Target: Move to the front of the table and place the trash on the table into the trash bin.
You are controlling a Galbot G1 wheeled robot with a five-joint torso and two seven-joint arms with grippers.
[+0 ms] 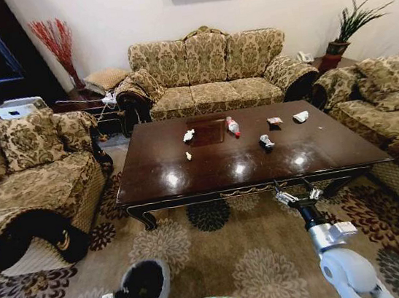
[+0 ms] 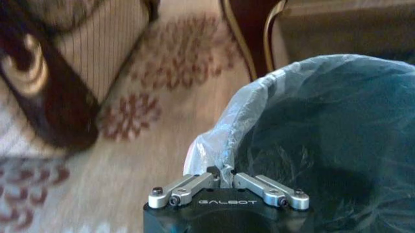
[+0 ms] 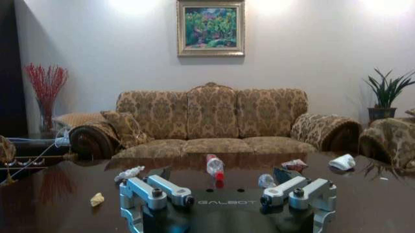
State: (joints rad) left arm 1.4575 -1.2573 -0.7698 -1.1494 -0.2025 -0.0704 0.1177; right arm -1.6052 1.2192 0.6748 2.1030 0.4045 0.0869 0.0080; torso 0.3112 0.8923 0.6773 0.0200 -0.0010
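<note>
Right end effector (image 1: 298, 196) spread at table (image 1: 209, 170) edge, trash (image 1: 266, 141) just beyond

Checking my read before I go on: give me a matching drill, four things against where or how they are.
Things:
1. trash bin
2. plastic bottle
3. right gripper
4. left gripper

Places or states:
A. open, at the table's near edge
B. shut on the bag-lined rim
C. lying near the table's middle
D. held low over the carpet, left side

Pairs: 1-D, 2-C, 3-A, 4-B
</note>
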